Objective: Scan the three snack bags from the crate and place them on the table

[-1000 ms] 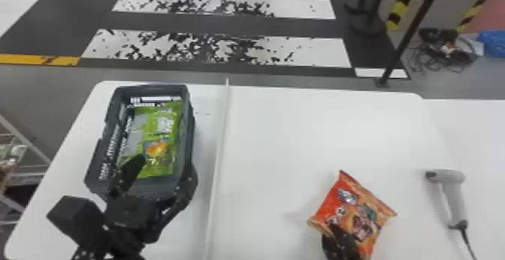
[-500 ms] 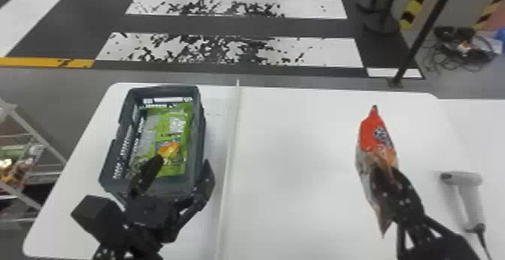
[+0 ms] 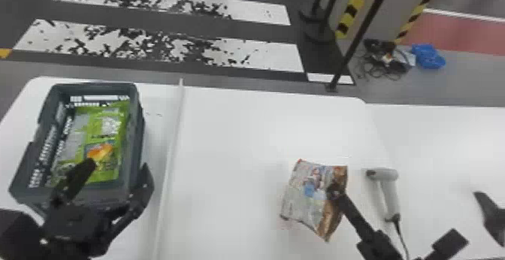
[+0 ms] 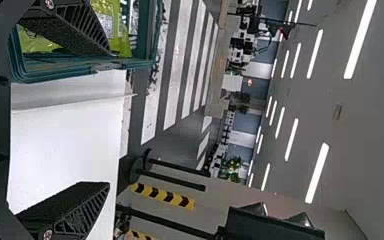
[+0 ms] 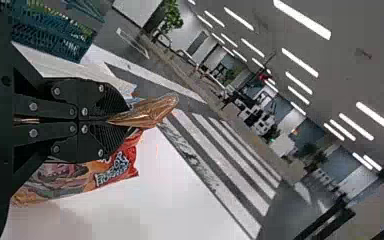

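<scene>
Snack bag (image 3: 310, 195), orange on its front, is pinched by one edge in the right gripper (image 3: 334, 191), whose fingers are closed tight on it. It is held over the right half of the white tabletop (image 3: 225, 135), between the raised strip (image 3: 173, 139) and the scanner (image 3: 389, 191). A second ago its orange printed face was toward the head camera; half a second ago it was turned nearly edge-on. Now the silvery back shows, with a brownish side along the grip, and the bag has come nearer the scanner. In the right wrist view the gripped edge pokes out past the fingertips.

The scanner lies toward the tabletop's right edge, just beside the bag, its cord (image 3: 402, 238) trailing toward the near edge; it has kept its place on the tabletop.

By the far left corner, across the strip, sits the crate (image 3: 139, 127) with green snack bags (image 3: 107, 124) inside; how many, I cannot tell. They look unchanged.

The left gripper (image 3: 118, 167) has stayed at the crate's near end, its fingers wide apart with nothing between them. The head view has shifted, bringing more of the blue bundle (image 3: 428, 56) on the floor into sight.
</scene>
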`<state>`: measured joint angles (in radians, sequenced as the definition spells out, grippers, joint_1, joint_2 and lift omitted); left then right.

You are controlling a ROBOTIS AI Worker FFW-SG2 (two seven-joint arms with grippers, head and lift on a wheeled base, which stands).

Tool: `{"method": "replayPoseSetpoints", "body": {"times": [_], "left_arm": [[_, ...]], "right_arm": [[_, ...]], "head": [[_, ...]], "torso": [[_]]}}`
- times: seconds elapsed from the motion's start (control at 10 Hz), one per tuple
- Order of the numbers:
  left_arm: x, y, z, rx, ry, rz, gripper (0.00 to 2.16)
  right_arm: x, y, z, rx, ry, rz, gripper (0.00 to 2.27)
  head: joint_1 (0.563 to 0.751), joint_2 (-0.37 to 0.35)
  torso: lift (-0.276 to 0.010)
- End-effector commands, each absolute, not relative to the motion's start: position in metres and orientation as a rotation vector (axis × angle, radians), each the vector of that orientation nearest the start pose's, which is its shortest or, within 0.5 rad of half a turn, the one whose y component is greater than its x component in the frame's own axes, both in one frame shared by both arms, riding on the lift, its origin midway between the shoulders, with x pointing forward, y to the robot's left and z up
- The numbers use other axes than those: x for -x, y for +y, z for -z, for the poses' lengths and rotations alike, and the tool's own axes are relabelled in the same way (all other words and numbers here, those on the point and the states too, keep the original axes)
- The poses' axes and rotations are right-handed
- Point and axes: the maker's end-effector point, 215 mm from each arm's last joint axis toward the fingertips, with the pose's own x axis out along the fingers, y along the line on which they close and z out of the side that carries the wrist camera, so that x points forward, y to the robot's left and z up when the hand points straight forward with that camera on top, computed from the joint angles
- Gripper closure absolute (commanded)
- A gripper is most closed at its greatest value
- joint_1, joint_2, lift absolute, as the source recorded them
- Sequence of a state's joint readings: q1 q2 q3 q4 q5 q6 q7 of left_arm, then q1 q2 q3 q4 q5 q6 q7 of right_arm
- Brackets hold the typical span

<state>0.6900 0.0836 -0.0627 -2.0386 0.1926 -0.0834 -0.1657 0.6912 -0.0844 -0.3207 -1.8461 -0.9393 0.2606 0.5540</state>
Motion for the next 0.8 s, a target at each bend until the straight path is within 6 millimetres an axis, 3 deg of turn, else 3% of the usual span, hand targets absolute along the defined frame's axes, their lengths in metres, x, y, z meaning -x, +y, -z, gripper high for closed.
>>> {"method": "replayPoseSetpoints", "body": {"times": [0.0, 0.1, 0.3, 0.4, 0.5, 0.6, 0.7], "left_arm": [[-0.373, 0.167, 0.391, 0.172, 0.134, 0.238, 0.07], [-0.373, 0.165, 0.392, 0.174, 0.132, 0.241, 0.07], [-0.373, 0.164, 0.392, 0.175, 0.13, 0.243, 0.07], [-0.373, 0.164, 0.392, 0.175, 0.13, 0.243, 0.07], [-0.372, 0.164, 0.391, 0.175, 0.13, 0.245, 0.07], [-0.372, 0.164, 0.393, 0.175, 0.131, 0.244, 0.07], [-0.372, 0.165, 0.392, 0.174, 0.122, 0.242, 0.07]], "right_arm": [[-0.325, -0.303, 0.475, -0.922, 0.272, -0.153, 2.22], [-0.326, -0.319, 0.481, -0.886, 0.249, -0.094, 2.17], [-0.322, -0.343, 0.493, -0.832, 0.234, -0.012, 1.33], [-0.319, -0.355, 0.496, -0.806, 0.229, 0.028, 1.08], [-0.309, -0.363, 0.503, -0.792, 0.242, 0.068, 1.0], [-0.297, -0.368, 0.515, -0.786, 0.277, 0.11, 0.38], [-0.284, -0.366, 0.529, -0.782, 0.321, 0.144, 0.0]], "head": [[0.695, -0.199], [0.695, -0.211], [0.695, -0.264], [0.695, -0.275], [0.695, -0.299], [0.695, -0.32], [0.695, -0.331]], "torso": [[-0.037], [-0.037], [-0.037], [-0.037], [-0.037], [-0.037], [-0.037]]}}
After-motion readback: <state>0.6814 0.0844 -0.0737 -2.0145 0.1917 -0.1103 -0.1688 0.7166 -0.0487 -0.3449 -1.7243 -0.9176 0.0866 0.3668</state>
